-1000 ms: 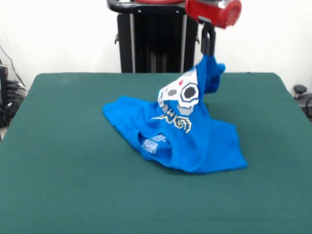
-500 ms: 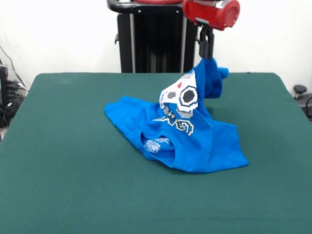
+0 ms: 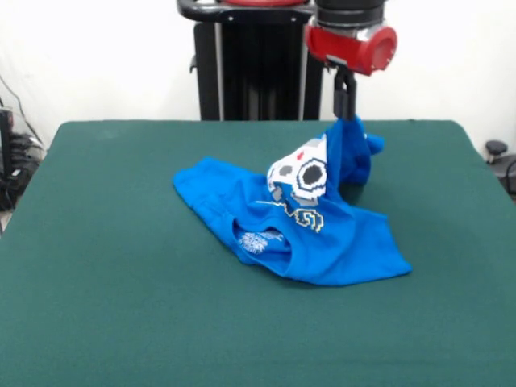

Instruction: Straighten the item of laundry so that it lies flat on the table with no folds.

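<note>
At two o'clock of the table (image 3: 97,266), gripper (image 3: 346,115) clamped on the T-shirt (image 3: 322,242) peak; best drawn outward, low and slow.

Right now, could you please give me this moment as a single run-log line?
pincer: shut on T-shirt, far edge lifted | T-shirt: bunched, folded, print tented up | table: rest of shirt resting | flattening: not done

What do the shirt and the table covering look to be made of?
The shirt looks like soft knit fabric, likely cotton: it drapes and folds limply where the gripper lifts it. The table seems covered in matte, felt-like green cloth, showing no shine.
</note>
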`<state>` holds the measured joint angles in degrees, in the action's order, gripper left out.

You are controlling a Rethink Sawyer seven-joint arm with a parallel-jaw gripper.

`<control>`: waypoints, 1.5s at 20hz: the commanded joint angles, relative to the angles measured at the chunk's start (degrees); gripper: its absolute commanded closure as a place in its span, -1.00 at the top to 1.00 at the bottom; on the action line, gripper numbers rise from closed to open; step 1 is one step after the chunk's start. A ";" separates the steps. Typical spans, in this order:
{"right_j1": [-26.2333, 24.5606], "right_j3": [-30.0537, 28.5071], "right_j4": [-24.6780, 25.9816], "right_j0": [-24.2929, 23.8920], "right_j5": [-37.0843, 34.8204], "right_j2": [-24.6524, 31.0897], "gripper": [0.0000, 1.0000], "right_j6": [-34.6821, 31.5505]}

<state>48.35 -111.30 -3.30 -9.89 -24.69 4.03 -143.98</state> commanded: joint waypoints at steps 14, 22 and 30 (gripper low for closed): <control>-11.37 -1.88 -10.52 3.67 12.91 11.37 -1.00 -8.89; -11.12 0.09 -13.37 3.00 6.99 10.93 1.00 -8.16; 4.39 5.98 -5.76 2.12 -17.23 -3.29 1.00 -4.49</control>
<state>45.16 -110.43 -11.87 -7.57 -28.15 6.54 -143.98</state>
